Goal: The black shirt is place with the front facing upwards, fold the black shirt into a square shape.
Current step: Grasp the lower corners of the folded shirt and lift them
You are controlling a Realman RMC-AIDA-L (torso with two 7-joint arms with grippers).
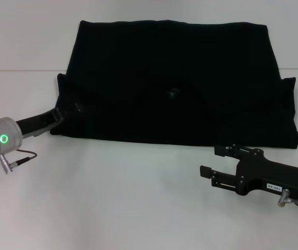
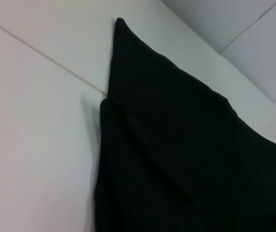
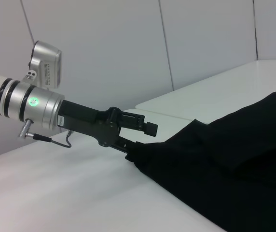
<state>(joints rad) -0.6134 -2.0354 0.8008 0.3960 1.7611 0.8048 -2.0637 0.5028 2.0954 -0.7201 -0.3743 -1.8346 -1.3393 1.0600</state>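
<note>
The black shirt (image 1: 175, 78) lies flat on the white table (image 1: 123, 208) as a wide, partly folded shape with a narrow flap along its left and right sides. No print shows on it. My left gripper (image 1: 71, 110) is at the shirt's near left corner. In the right wrist view this left gripper (image 3: 140, 141) is open, with its lower finger against the cloth edge (image 3: 143, 154) and its upper finger above it. The left wrist view shows the shirt's left side and far edge. My right gripper (image 1: 211, 161) is open over bare table, just in front of the shirt's near right edge and apart from it.
A seam (image 1: 24, 70) runs across the table behind the shirt's left side. Grey wall panels (image 3: 128, 43) stand beyond the table. A cable (image 1: 21, 159) hangs from the left wrist.
</note>
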